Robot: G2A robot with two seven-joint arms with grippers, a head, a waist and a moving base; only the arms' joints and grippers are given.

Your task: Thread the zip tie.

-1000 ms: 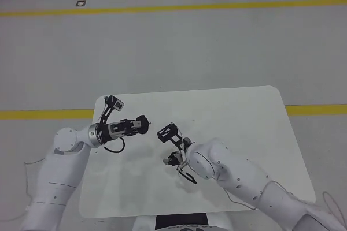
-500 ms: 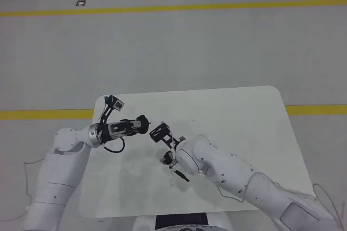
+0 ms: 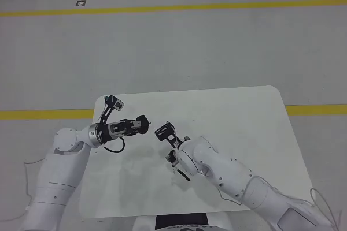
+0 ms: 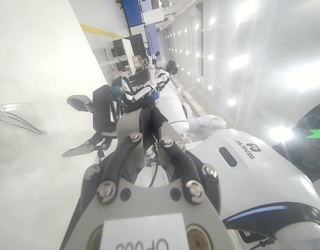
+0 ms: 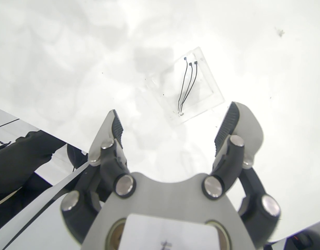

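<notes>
Three black zip ties (image 5: 187,84) lie side by side in a clear flat tray (image 5: 212,89) on the white table (image 5: 71,27). My right gripper (image 5: 173,110) hangs open above the table, the tray a little ahead of its fingertips, nothing between them. The left wrist view shows the same tray (image 4: 9,110) with the zip ties (image 4: 22,124), and the right gripper (image 4: 75,127) open just beside it. My left gripper (image 4: 147,110) is shut, held above the table's left part (image 3: 144,123). Something dark sits at its tips; I cannot tell what it is.
The white table (image 3: 237,115) is bare to the right and toward the far edge. The two grippers are close together near the table's left middle. Grey floor with yellow lines (image 3: 162,8) surrounds the table.
The right arm's wrist shifted a little toward the left gripper, then slightly back. The left arm has kept still.
</notes>
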